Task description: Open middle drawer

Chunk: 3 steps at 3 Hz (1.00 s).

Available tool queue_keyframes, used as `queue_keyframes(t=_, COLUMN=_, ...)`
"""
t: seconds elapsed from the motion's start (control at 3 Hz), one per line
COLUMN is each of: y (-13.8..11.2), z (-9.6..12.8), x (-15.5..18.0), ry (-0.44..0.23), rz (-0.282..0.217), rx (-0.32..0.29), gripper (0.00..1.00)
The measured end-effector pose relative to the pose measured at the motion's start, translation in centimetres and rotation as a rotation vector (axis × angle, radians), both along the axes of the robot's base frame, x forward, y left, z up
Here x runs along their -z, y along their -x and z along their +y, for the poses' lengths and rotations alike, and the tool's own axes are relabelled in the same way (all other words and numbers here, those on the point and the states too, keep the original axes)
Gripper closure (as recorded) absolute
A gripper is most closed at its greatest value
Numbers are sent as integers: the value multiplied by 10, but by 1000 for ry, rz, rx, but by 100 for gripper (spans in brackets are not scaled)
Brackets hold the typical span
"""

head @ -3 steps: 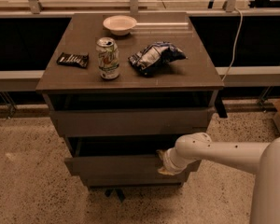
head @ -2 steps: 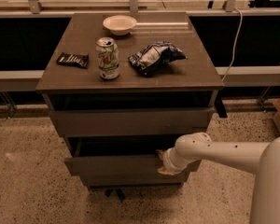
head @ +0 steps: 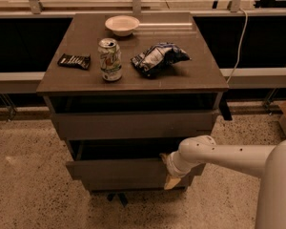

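Note:
The middle drawer (head: 119, 171) is the grey-brown handleless front below the top drawer (head: 133, 124). It stands pulled out a little, with a dark gap showing above its top edge. My gripper (head: 169, 171) is at the right end of that front, right at its top edge, on the end of my white arm (head: 219, 155), which reaches in from the right. The arm hides the drawer's right corner. The bottom drawer is hidden beneath the middle one.
On the cabinet top (head: 190, 75) stand a green-and-white can (head: 109, 59), a crumpled blue chip bag (head: 158, 58), a dark snack bar (head: 74, 61) and a white bowl (head: 122, 25). A cable (head: 238, 37) hangs at the right. The floor is speckled.

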State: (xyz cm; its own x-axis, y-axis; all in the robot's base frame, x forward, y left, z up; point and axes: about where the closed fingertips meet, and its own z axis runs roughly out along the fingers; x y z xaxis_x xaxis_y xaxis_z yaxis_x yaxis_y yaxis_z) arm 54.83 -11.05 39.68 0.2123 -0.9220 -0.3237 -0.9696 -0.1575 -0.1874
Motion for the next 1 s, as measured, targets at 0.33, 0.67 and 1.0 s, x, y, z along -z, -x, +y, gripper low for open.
queue_keyframes(t=0.33, y=-1, z=0, x=-2, ry=4, rz=-5, rx=0, gripper=0)
queue_keyframes(t=0.67, y=-7, z=-3, x=-13, ry=22, rz=-32, rx=2, gripper=0)
queue_keyframes(t=1.0, y=-9, z=-3, x=-31, ry=37, rz=-64, rx=10, gripper=0)
